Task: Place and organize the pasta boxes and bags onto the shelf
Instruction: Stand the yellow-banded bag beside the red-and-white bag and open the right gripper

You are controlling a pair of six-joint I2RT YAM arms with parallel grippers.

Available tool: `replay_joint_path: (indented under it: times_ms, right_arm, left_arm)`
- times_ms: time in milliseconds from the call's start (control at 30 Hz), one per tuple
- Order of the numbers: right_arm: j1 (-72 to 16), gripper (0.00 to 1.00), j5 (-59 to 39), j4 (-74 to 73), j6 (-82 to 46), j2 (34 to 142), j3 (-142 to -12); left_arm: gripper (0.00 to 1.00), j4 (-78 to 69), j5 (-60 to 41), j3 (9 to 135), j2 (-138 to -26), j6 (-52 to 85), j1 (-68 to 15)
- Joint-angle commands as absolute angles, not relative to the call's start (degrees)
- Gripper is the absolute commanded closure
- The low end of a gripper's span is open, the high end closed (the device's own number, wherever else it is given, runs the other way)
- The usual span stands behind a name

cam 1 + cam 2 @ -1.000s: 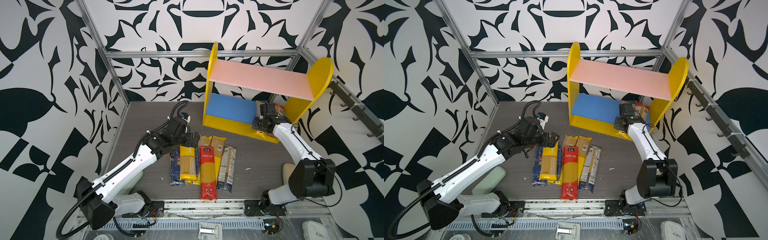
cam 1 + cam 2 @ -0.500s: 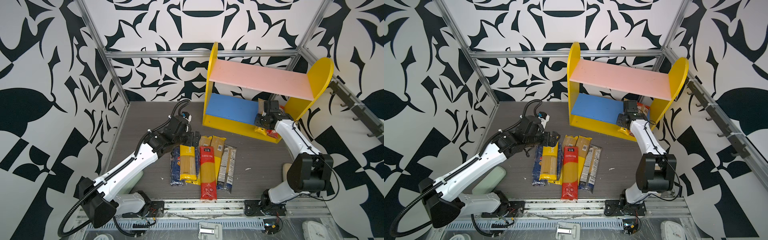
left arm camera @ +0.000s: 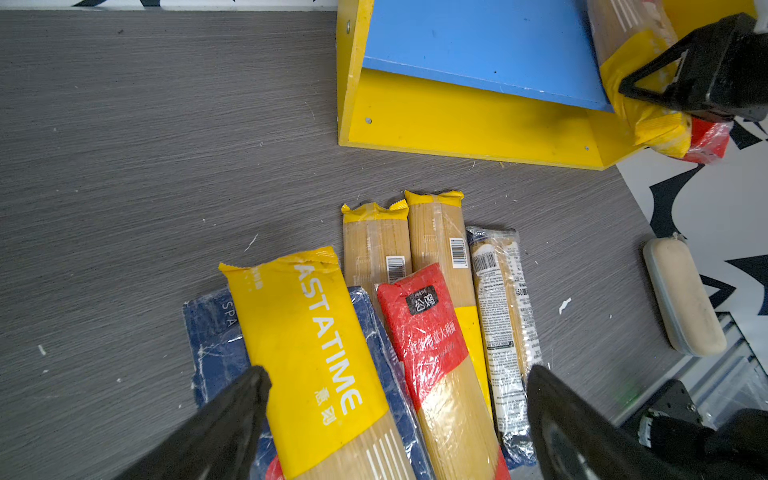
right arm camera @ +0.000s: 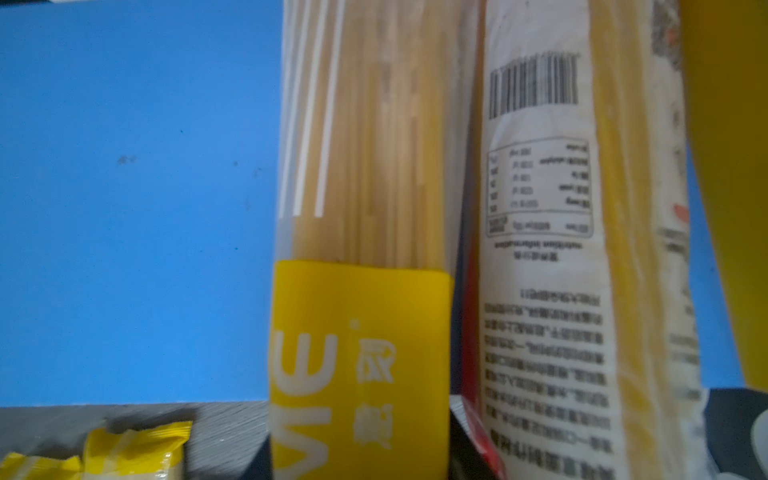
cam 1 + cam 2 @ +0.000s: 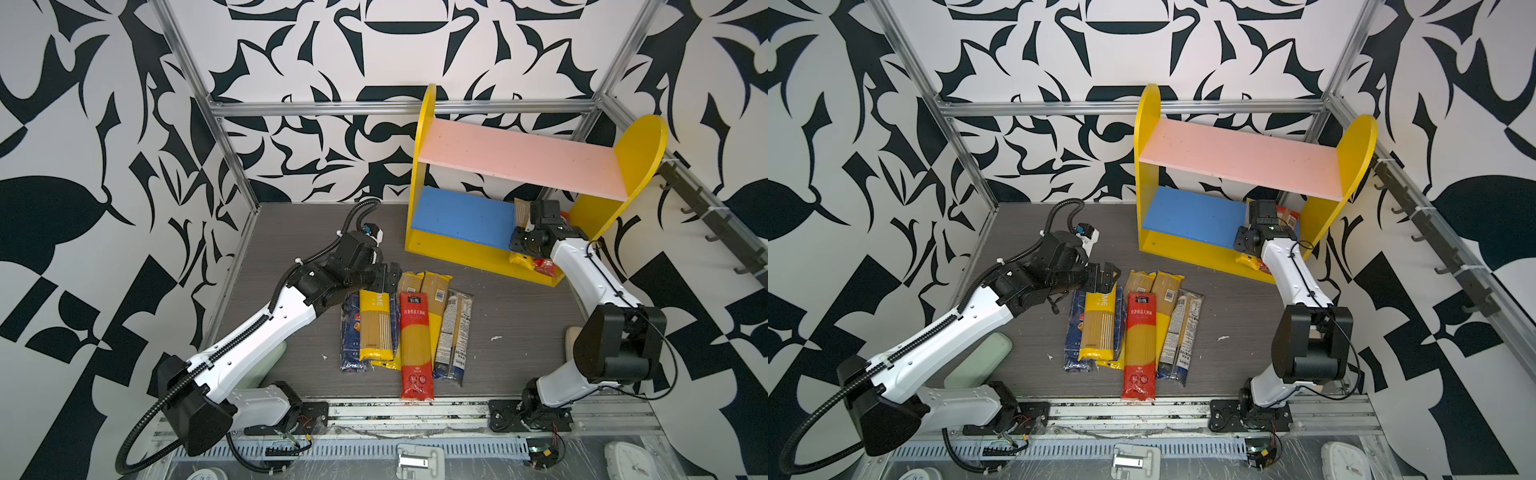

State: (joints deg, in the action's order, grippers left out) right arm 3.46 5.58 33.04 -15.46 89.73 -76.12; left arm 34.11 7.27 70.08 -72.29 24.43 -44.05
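On the grey bench [image 5: 291, 232] your left jaws hang spread over loose bags [image 5: 415, 332], while the shelf [image 5: 457, 249] half hides your right jaws at a yellow-ended bag [image 4: 361, 166] on its blue board [image 5: 461, 214], and you cannot tell whether they pinch it.

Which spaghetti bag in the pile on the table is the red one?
The red bag in the pile's middle, the one reaching furthest toward the front edge of the table. The others there have yellow or dark ends.
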Motion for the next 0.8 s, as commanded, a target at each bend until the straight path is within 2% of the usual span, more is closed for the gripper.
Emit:
replay_joint_path:
  times_ms: [0, 100, 200, 233, 633, 667, 700, 767]
  right_arm:
    - [3.93, 0.43, 5.74, 27.11, -15.2, 86.7, -78.57]
    - [3.87, 0.36, 5.47, 27.42, -15.59, 86.39, -78.74]
    - [3.93, 0.34, 5.08, 28.1, -15.97, 85.89, -78.93]
    - [3.88, 0.3, 5.01, 28.21, -16.01, 85.6, -78.88]
    - [3.88, 0.23, 4.03, 31.49, -18.15, 81.81, -76.66]
    - [3.94, 0.16, 3.96, 31.69, -18.51, 80.8, -75.91]
    - [3.87, 0.15, 3.88, 32.01, -18.83, 79.71, -74.94]
    - [3.87, 0.01, 3.62, 32.3, -19.07, 76.84, -73.13]
  left_arm:
    - [0.01, 34.76, 7.26, 71.14, -72.25, 24.87, -44.17]
    - [0.01, 34.82, 7.47, 71.12, -72.2, 24.74, -44.21]
    - [0.01, 34.8, 7.5, 71.01, -72.14, 24.65, -44.18]
    - [0.01, 34.8, 7.55, 71.06, -72.15, 24.61, -44.21]
    - [0.01, 36.11, 9.18, 69.99, -71.07, 25.17, -44.2]
    - [0.01, 36.41, 9.52, 69.68, -70.78, 25.44, -44.21]
    - [0.01, 36.68, 9.96, 69.25, -70.29, 25.81, -44.17]
    - [0.01, 37.37, 10.39, 68.31, -69.43, 26.5, -44.19]
